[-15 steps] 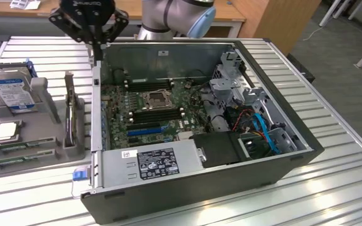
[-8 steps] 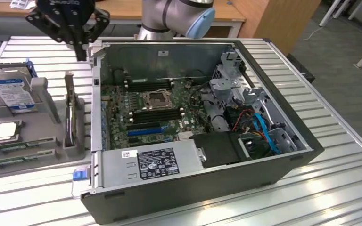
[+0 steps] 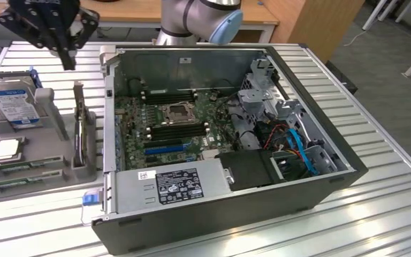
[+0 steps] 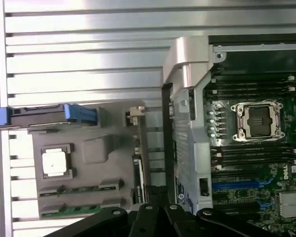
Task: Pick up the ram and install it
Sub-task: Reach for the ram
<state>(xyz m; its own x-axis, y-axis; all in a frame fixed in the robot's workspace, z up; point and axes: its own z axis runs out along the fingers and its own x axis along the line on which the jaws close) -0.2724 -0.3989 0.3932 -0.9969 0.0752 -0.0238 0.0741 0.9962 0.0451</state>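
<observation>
Open computer case (image 3: pixel 213 225) on slatted table (image 3: pixel 384 225); grey holder (image 3: pixel 45 144) alongside carries hard drive (image 3: pixel 11 104), probably processor chip (image 3: pixel 6 150).

thin green ram (image 4: pixel 81 209) stands on edge in the grey tray (image 4: pixel 101 153)

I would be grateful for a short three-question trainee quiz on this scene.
1. Where do the ram sticks lie? A: in the grey holder beside the computer case; B: in the motherboard slots; C: on the hard drive.
2. True or false: the gripper is shut on a ram stick.
3. Which square silver part lies beside the ram sticks?
Key: 1 A; 2 false, it holds nothing; 3 the processor.
</observation>
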